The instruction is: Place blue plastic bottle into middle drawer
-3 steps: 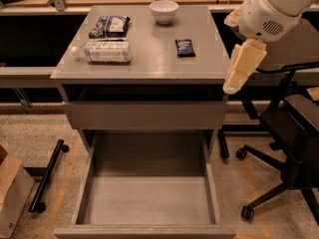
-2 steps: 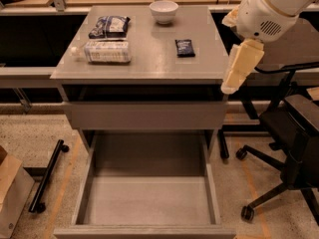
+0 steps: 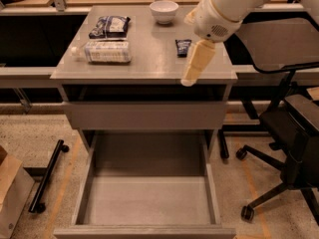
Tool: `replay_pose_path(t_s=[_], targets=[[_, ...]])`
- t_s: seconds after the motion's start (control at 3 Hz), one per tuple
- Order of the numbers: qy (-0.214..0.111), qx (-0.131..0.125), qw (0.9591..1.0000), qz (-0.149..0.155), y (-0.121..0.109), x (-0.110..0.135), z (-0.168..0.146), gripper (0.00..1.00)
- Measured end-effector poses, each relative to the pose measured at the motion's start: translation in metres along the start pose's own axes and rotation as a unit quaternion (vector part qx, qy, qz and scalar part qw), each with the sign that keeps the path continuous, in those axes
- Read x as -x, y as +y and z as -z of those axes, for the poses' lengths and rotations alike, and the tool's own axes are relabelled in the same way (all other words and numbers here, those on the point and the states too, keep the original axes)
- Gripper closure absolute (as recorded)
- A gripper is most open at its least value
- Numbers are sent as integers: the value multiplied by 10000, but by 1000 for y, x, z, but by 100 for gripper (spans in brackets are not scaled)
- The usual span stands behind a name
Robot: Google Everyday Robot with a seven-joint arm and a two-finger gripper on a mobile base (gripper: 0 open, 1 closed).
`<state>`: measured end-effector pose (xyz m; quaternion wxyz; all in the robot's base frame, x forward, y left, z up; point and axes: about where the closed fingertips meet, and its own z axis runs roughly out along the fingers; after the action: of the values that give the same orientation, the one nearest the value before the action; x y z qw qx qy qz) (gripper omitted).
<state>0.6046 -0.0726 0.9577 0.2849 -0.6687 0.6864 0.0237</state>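
Note:
The blue plastic bottle point(image 3: 102, 51) lies on its side on the left of the grey cabinet top point(image 3: 149, 63), its white cap pointing left. The middle drawer point(image 3: 149, 200) is pulled out wide at the bottom of the view, with a bare floor. My gripper point(image 3: 192, 68) hangs on the white arm over the front right part of the cabinet top. It points down and is well to the right of the bottle, holding nothing that I can see.
A dark blue-and-white snack bag point(image 3: 110, 26) lies behind the bottle. A white bowl point(image 3: 163, 10) stands at the back. A small dark packet point(image 3: 183, 46) lies beside my gripper. A shallower drawer front point(image 3: 144, 114) sits above the open drawer. A black office chair point(image 3: 294, 128) stands at the right.
My arm and gripper have moved left, from beside the cabinet's right edge to over its front right part. The bottle and drawer have not moved.

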Motion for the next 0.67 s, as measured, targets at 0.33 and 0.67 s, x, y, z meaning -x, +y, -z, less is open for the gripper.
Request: replay_pose_path(t_s=[0.33, 0.67], targets=[[-199, 138, 9997, 19, -27, 19, -46, 0], [-371, 320, 9987, -106, -54, 29, -91, 0]])
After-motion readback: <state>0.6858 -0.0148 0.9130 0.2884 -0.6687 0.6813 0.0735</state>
